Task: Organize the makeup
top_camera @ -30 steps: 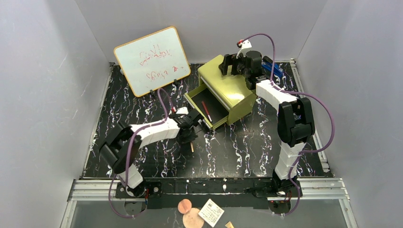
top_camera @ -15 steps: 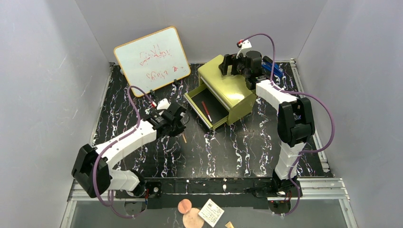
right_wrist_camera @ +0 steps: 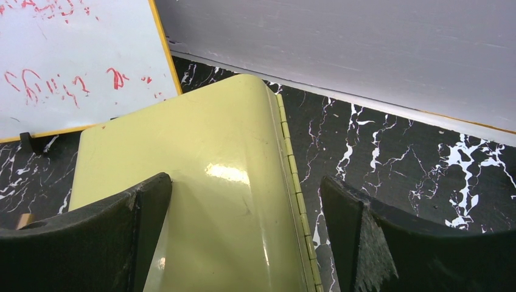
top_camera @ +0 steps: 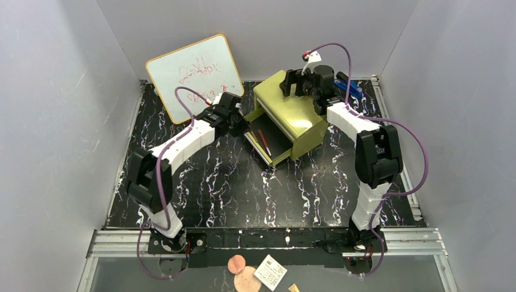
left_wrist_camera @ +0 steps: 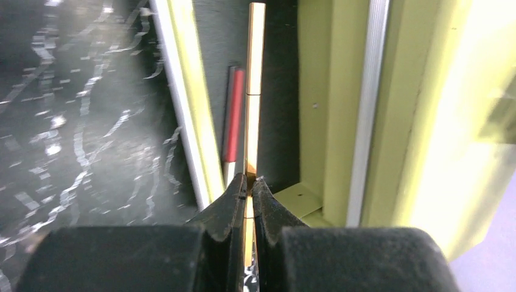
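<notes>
Over the pulled-out drawer (top_camera: 277, 131) of the olive-yellow metal drawer chest (top_camera: 292, 115), a slim tan pencil (left_wrist_camera: 254, 91) is held by the left gripper (left_wrist_camera: 249, 185), whose black fingers are pressed together on the near end of the pencil. The pencil is pointed along the dark floor of the drawer; whether its far tip is touching that floor cannot be told. Inside the same drawer a slim dark-red pencil (left_wrist_camera: 234, 115) is seen lying flat, just beside the outer wall of the drawer and nearly parallel to the held pencil. Above the glossy top of the chest the right gripper (right_wrist_camera: 243, 182) is seen with its two fingers spread wide apart and nothing between them. To the left of the chest and behind it, a white board with an orange frame and red writing (top_camera: 195, 76) is propped on the black marbled table (top_camera: 274, 188).
</notes>
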